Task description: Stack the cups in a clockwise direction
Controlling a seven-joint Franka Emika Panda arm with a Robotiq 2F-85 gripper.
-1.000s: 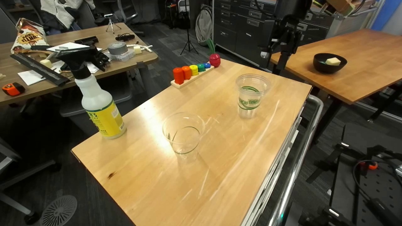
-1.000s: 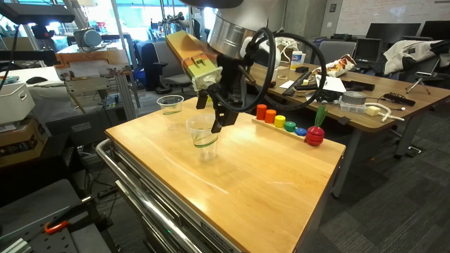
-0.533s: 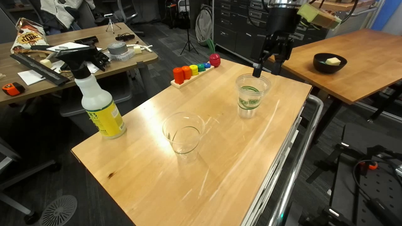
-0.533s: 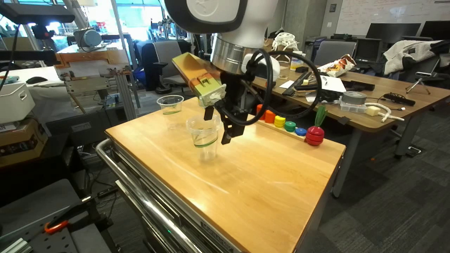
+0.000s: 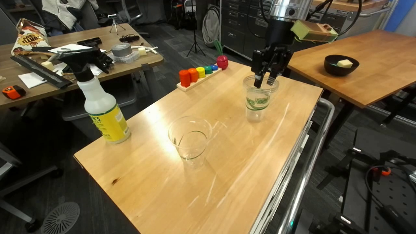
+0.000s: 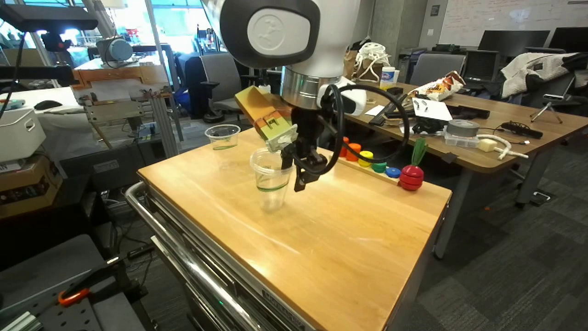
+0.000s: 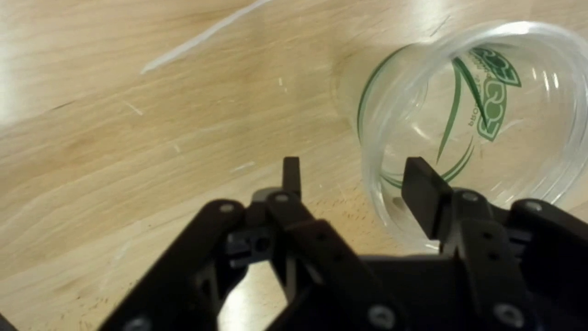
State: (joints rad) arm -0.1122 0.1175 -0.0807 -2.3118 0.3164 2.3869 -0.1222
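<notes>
Pale wooden tabletop point(image 5: 156, 191) carries a stack of clear plastic tumblers point(image 5: 258, 101) and, nearer the spray bottle point(image 5: 107, 112), a lone tumbler point(image 5: 190, 143). On another tabletop point(image 5: 385, 53), a black bowl point(image 5: 339, 71) holds a pale yellow block point(image 5: 344, 63). Lower than a moment ago, the claw point(image 7: 353, 177) has its fingers apart, one inside the stack's rim, one outside, and the rim has shifted slightly

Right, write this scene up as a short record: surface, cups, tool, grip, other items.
Surface: light wood tabletop
Stacked: nested cups, mouth up, exact number unclear
Single: lone cup, mouth up, apart from the nested cups
Tool: pincer, open, straddling the nested cups' rims, one finger inside, the other outside
Grip: not closed on anything
Other items: spray bottle, coloured-ring toy, red toy radish at that toy's end
</notes>
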